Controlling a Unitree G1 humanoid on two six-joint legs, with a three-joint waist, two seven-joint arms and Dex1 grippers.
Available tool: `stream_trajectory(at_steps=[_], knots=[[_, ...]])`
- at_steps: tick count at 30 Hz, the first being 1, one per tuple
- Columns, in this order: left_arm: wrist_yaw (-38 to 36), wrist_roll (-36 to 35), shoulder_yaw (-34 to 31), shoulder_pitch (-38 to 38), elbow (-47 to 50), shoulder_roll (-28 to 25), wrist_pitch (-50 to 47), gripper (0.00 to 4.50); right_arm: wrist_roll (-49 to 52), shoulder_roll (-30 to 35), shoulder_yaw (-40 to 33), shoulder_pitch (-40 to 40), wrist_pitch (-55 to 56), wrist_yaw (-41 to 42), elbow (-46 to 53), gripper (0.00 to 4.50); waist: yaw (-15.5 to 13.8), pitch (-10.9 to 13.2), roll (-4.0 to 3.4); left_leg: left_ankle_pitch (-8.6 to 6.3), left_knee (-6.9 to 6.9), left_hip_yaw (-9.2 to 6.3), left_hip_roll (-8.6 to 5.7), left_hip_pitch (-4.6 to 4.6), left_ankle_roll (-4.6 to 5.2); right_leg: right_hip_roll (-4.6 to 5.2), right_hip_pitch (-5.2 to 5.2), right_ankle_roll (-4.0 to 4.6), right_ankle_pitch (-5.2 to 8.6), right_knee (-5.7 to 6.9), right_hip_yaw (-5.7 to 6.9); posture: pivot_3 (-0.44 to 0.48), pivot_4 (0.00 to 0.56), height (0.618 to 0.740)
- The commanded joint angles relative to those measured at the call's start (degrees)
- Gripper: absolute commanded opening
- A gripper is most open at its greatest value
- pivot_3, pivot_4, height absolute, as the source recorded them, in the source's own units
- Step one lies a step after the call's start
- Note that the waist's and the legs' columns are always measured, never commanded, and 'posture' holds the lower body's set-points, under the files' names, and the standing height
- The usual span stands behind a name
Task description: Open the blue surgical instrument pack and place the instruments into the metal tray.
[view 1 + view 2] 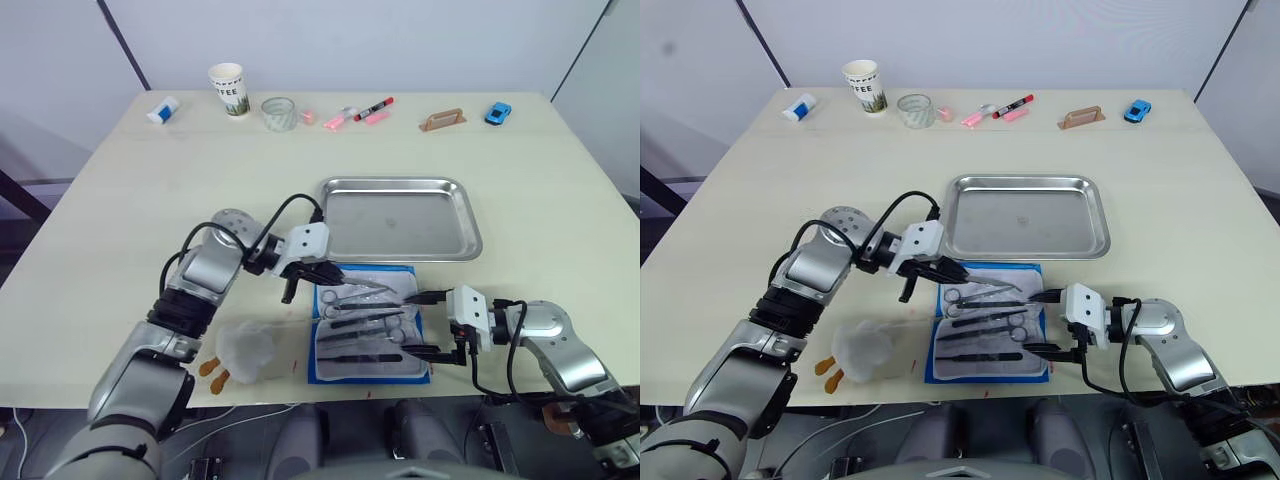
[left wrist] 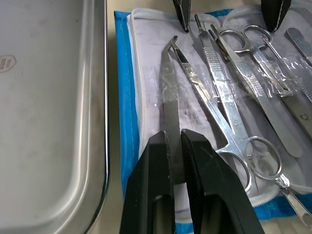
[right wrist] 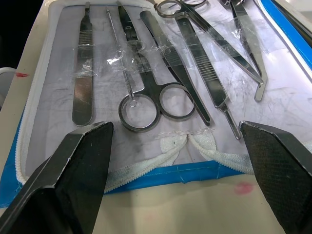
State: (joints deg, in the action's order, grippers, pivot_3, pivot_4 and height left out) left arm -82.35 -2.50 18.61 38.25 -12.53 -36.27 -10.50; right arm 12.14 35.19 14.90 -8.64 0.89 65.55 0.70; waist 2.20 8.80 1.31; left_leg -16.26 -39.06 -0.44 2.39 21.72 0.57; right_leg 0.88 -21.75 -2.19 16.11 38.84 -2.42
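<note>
**Pack lying open beside the tray, one pair of tweezers pinched**

We look down on a pale cream table (image 1: 560,200) that stands against a plain light wall. Taking the metal tray (image 1: 462,215) as our landmark, a row of small things lines the table edge beyond it: a paper cup (image 1: 228,90) printed with letters that seem to read "FFEE", a clear tape roll (image 1: 280,113), pink and red markers (image 1: 362,113), a tan handle-shaped block (image 1: 442,120) and a blue toy car (image 1: 497,112).

The tray itself holds nothing. Just on its near side lies the blue surgical instrument pack (image 1: 320,368), opened flat, its whitish lining upward. The instruments (image 1: 362,322) lie in it side by side under clear strips.

Our left gripper (image 2: 176,163) is pressed together on a pair of tweezers (image 2: 170,105) at the pack edge nearest the tray. Our right gripper (image 1: 432,323) rests at the pack's right edge, its fingers (image 3: 83,161) spread wide around nothing.

Left of the pack, further from the tray, sits a fluffy white plush (image 1: 246,350) with orange feet.
</note>
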Motion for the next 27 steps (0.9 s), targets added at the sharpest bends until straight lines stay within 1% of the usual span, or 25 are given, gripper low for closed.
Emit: stream_trajectory(at_steps=[1,16,27], knots=[[-0.2,-1.2,-1.5,0.0,3.4,-2.3,-2.1,0.02,-4.3,0.4,2.3,1.2,-1.5,-1.3,-4.1,4.50,0.0,0.0,0.00,0.00,0.00,-0.01,0.00,0.00,0.00,0.00,0.00,0.00,0.00,0.00,0.01,0.000,0.150,0.740],[-0.3,-4.4,-3.2,-3.0,8.0,-7.0,-4.8,0.02,-4.3,0.1,2.6,0.8,-1.1,-1.3,-4.8,4.50,0.1,0.0,0.01,0.00,0.03,0.00,0.02,-0.02,0.00,0.00,0.00,0.02,0.02,0.00,0.00,0.000,0.150,0.740],[0.7,-5.5,-5.4,-5.2,8.6,-10.7,-4.6,0.02,-4.4,-0.3,2.9,0.6,-0.8,-1.2,-5.3,4.50,0.1,0.0,0.01,0.00,0.06,0.01,0.05,-0.04,0.00,-0.02,-0.01,0.06,0.04,0.00,0.00,0.000,0.150,0.740]])
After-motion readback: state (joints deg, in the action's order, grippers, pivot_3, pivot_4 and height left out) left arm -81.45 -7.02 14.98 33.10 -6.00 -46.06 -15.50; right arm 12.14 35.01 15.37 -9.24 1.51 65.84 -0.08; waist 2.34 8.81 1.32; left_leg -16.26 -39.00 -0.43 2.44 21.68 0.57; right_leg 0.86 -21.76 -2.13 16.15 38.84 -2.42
